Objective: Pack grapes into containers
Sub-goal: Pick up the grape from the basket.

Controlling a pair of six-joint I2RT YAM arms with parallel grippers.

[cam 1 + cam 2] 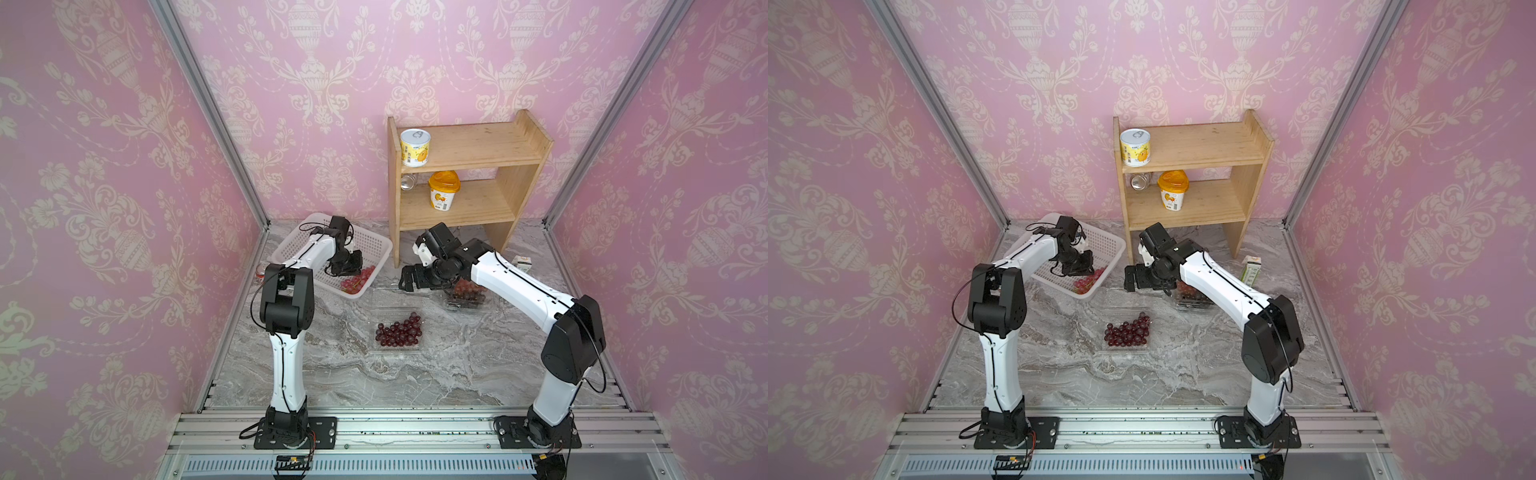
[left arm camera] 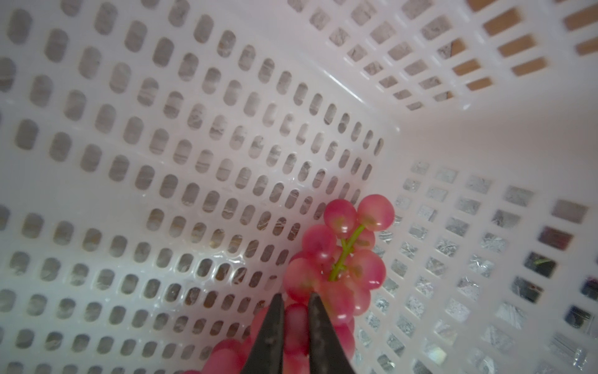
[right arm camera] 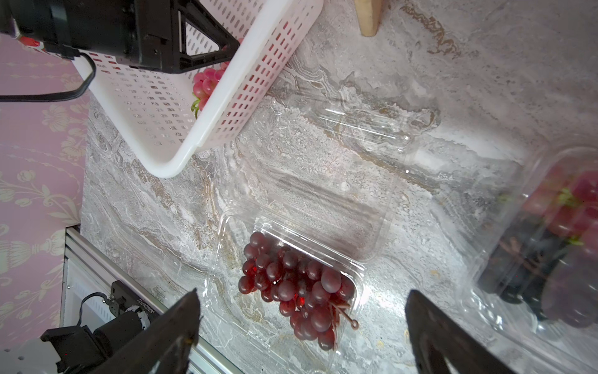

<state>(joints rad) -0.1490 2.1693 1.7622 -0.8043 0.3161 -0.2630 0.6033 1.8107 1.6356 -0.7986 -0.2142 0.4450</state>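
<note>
Basket floor (image 2: 161, 162): pink grapes (image 2: 339, 259) within left end effector (image 2: 296, 298)

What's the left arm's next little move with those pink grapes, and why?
Probably open the jaws: the left gripper has its jaws pinching the pink grapes, which lie in the basket corner, so it can let go of them there.
</note>
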